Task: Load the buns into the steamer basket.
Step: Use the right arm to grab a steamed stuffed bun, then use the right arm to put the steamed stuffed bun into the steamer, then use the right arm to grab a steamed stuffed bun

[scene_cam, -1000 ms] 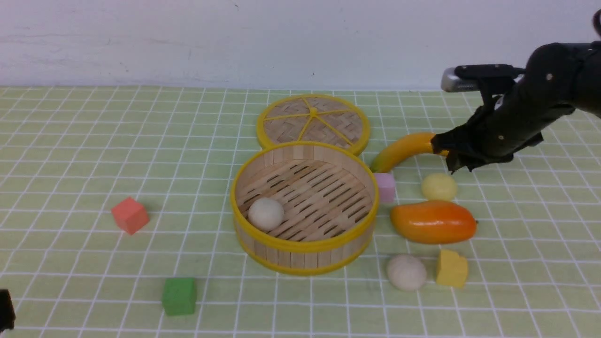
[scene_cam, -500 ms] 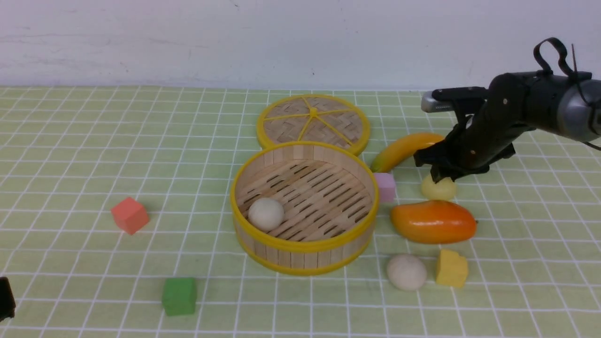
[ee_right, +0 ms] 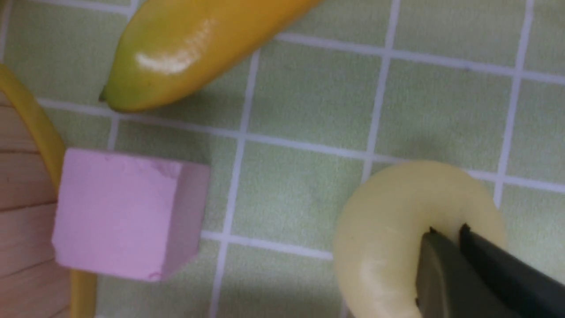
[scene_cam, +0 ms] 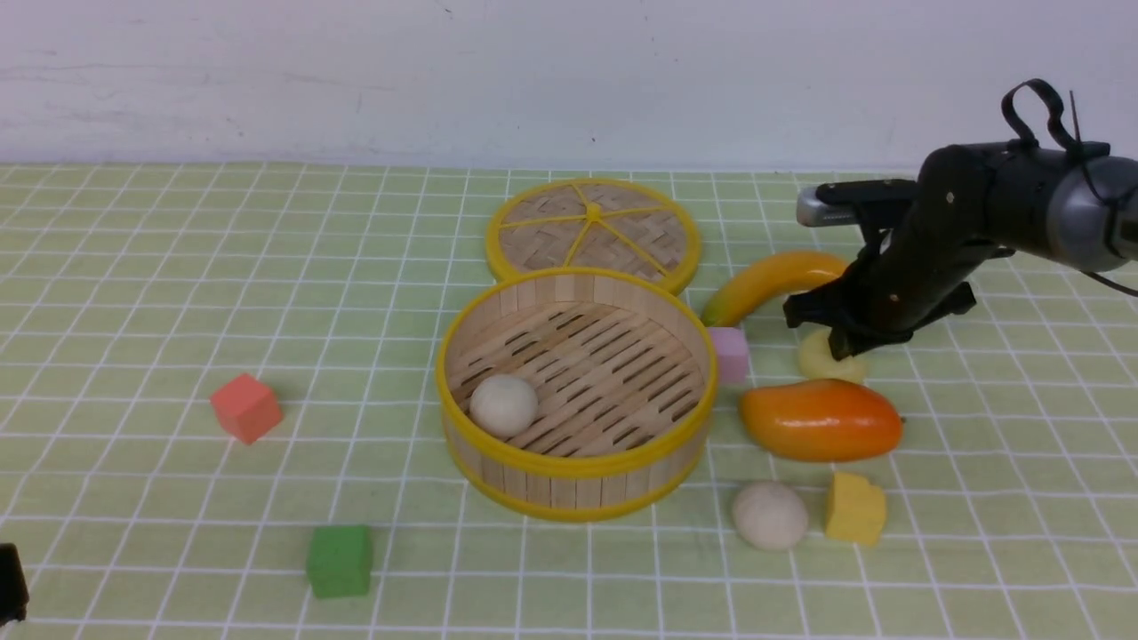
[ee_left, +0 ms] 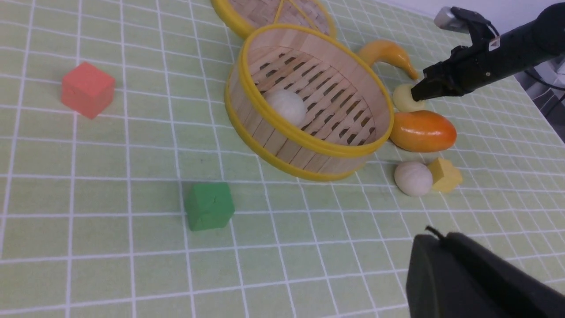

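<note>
At the table's near-left edge, the left gripper (ee_left: 437, 238) sits closed, holding nothing. Near the front-right, an off-white bun (scene_cam: 770, 515) lies just beside a yellow block (scene_cam: 855, 508). Mid-table, the steamer basket (scene_cam: 569, 467) holds another off-white bun (scene_cam: 503, 405) on its slatted floor. Beyond the mango (scene_cam: 820, 420), the right gripper (scene_cam: 840, 342) is clamped on the pale yellow bun (scene_cam: 818, 360) — tips denting it — just short of the banana (scene_cam: 769, 280).
</note>
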